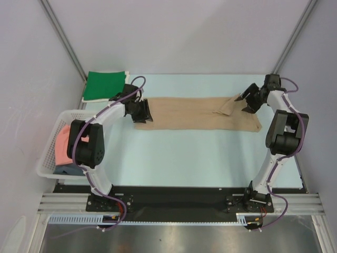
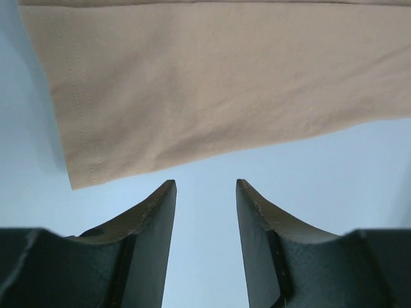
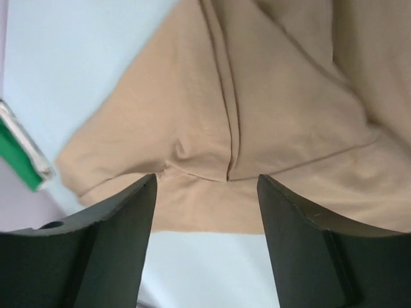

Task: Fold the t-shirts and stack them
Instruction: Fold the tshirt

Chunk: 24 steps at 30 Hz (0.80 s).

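Observation:
The tan t-shirt (image 1: pixel 195 113) lies on the table folded into a long strip, with a sleeve flap folded over near its right end. My left gripper (image 1: pixel 143 112) is open and empty at the strip's left end; in the left wrist view (image 2: pixel 205 183) its tips sit just short of the hemmed edge (image 2: pixel 205 83). My right gripper (image 1: pixel 245 101) is open and empty over the right end, above the folded sleeve (image 3: pixel 257 115). A folded green t-shirt (image 1: pixel 106 84) lies at the far left. The salmon pink t-shirt (image 1: pixel 62 143) and the dark grey-blue one (image 1: pixel 67 169) lie in the basket.
The white lattice basket (image 1: pixel 48 153) stands at the left edge beside the left arm. The enclosure's walls and metal posts close in the back and sides. A black base plate (image 1: pixel 174 197) spans the near edge.

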Tool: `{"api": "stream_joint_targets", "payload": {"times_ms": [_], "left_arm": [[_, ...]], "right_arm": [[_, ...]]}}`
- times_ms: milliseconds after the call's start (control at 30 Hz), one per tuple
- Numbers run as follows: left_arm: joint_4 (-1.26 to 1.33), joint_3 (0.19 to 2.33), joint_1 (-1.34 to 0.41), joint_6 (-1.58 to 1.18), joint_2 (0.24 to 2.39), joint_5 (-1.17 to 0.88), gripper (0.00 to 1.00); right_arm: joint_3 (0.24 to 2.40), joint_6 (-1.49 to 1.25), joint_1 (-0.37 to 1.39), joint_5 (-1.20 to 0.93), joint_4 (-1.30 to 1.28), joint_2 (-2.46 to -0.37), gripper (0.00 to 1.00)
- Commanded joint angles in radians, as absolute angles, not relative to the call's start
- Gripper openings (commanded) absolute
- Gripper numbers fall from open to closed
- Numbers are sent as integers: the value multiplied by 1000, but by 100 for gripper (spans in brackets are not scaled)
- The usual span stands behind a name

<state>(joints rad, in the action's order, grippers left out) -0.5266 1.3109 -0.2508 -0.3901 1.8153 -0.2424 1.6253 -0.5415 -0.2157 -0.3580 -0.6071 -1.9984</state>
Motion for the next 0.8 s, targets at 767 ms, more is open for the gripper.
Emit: {"api": "stream_joint_targets", "payload": {"times_ms": [767], "left_arm": [[-505,1324,-256,-364,1769,-299,48]], "right_arm": [[1309,-962,-178,-534,-347,-1987,45]]}}
